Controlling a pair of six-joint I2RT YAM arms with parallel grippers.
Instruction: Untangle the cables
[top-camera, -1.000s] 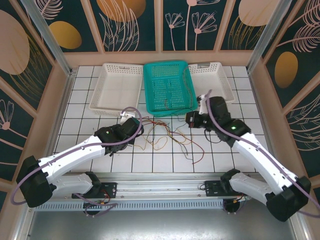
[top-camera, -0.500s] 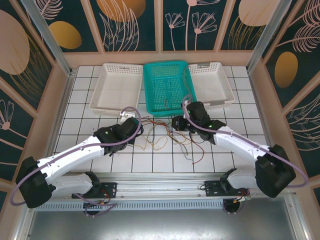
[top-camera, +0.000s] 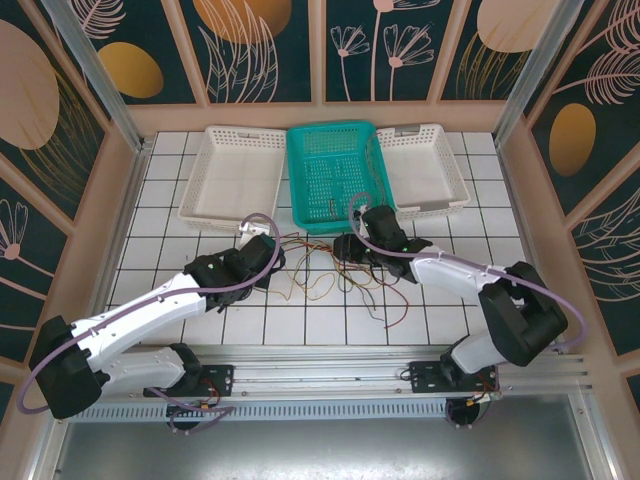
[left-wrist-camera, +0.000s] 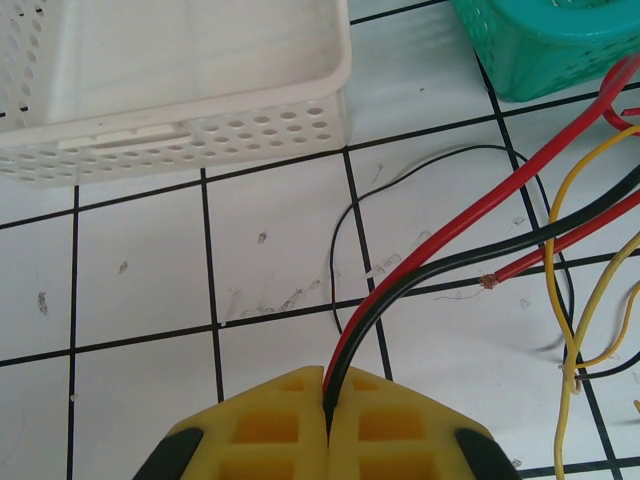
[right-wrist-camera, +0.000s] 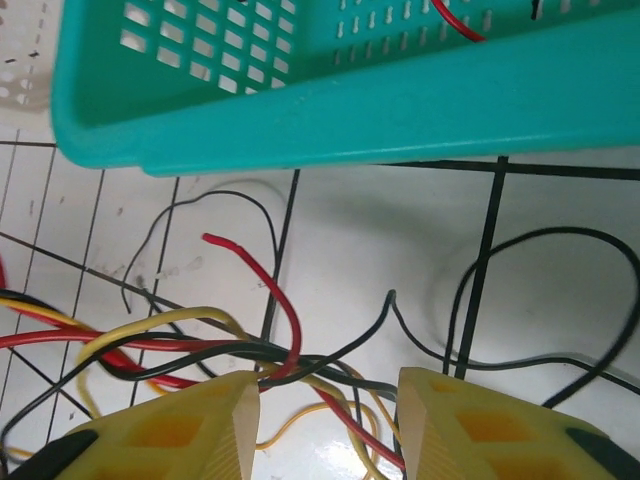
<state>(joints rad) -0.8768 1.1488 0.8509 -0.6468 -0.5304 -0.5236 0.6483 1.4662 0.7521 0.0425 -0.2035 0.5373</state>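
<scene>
Now, on my left, my left pincer is clamping shut on two of the thin limp cables, a red wire and a black wire. Both are running out from between the yellow fingertips across the white tiled bench, just in front of the white perforated plastic basket. The rest of the bundle is lying in a loose knot on the tiles between my two arms, near the front wall of the teal plastic basket. On my right, my right pincer is standing open, its jaws apart over the thickest crossing of red, yellow and black strands, gripping none of them as far as I can tell.

I am judging this to be the anchor-and-pick step: one side is pinning two wires while the other is choosing a strand. Next, I am expecting to need to close on a single wire, not several. Drawing it gently away from the anchored pair should loosen the loops rather than tighten them.
</scene>
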